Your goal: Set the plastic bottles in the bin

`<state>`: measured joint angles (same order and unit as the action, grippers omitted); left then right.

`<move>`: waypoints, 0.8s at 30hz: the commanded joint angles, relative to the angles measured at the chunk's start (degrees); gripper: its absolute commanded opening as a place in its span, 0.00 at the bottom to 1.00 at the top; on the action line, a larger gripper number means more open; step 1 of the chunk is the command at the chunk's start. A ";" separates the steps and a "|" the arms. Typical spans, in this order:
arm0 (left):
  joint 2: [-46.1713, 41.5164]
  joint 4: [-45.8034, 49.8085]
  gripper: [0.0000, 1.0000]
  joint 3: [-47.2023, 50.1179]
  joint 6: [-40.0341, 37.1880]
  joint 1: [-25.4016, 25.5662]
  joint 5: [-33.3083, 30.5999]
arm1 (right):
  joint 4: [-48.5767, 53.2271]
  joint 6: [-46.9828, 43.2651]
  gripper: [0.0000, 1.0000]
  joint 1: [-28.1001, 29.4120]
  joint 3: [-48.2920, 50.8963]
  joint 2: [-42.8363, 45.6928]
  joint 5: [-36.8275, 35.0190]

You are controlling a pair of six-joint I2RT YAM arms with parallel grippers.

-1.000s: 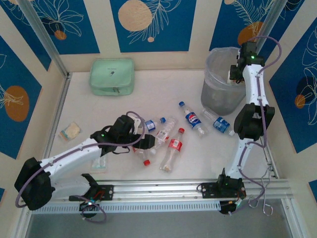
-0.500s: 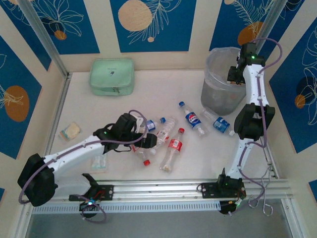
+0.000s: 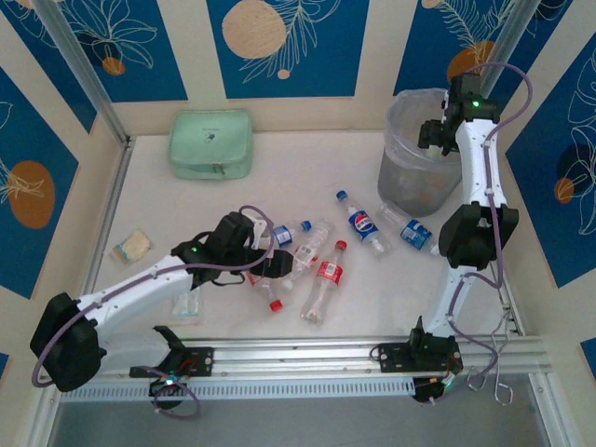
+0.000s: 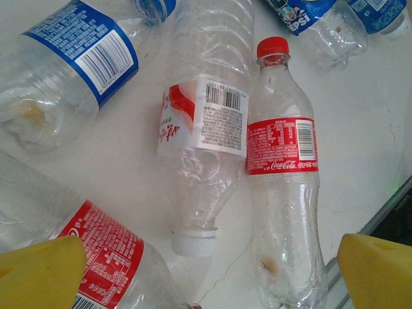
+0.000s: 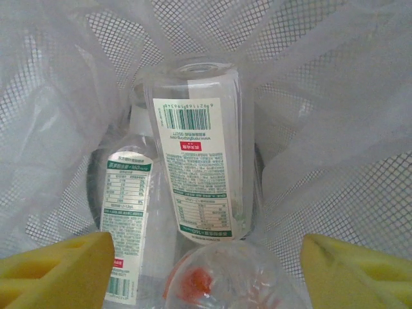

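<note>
Several plastic bottles lie in the middle of the table: a Pepsi one point(image 3: 361, 223), a Coca-Cola one point(image 3: 326, 279) and a clear one point(image 3: 307, 244). My left gripper point(image 3: 270, 265) hovers low over them, open. In its wrist view the left gripper point(image 4: 209, 277) straddles a white-capped bottle point(image 4: 206, 129), the Coca-Cola bottle point(image 4: 283, 187) and a red-labelled bottle point(image 4: 103, 257), touching none. My right gripper point(image 3: 436, 135) hangs open over the bin point(image 3: 414, 158). In the right wrist view a red-capped bottle point(image 5: 225, 277) lies below the right gripper point(image 5: 209, 277) fingers, above two green-labelled bottles point(image 5: 199, 167) in the bin point(image 5: 360, 129).
A mint green pouch point(image 3: 211, 143) sits at the back left. Small flat packets point(image 3: 131, 247) lie near the left wall, one point(image 3: 186, 307) under my left arm. A small blue-labelled bottle point(image 3: 414, 233) lies at the bin's foot. A metal rail point(image 3: 354, 358) runs along the front edge.
My right gripper has opened over the bin and let its bottle drop from the pads. The left gripper has opened a little wider over the bottle pile.
</note>
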<state>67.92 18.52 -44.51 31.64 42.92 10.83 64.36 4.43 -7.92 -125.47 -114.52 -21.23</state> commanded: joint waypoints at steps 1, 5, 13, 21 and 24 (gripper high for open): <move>-1.42 0.90 1.00 0.11 0.79 -0.56 -1.29 | 0.78 0.50 0.68 -0.07 -0.44 1.25 2.06; -2.85 1.36 1.00 1.15 1.27 -0.64 -2.24 | 0.36 0.74 0.53 -0.49 1.07 0.52 3.16; -3.35 1.86 1.00 4.80 6.07 -0.69 -2.96 | 0.00 2.03 0.46 -0.51 5.84 -0.48 4.15; -10.62 6.15 1.00 9.15 17.15 -0.69 -9.24 | 1.43 2.86 0.54 -0.87 -2.43 2.06 4.96; -13.69 5.96 1.00 10.76 23.83 -0.47 -11.16 | 1.82 3.85 0.64 -0.78 -5.75 3.50 5.77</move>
<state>56.60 23.00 -34.89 47.68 42.76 3.31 64.58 6.98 -8.58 -127.42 -114.41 -17.58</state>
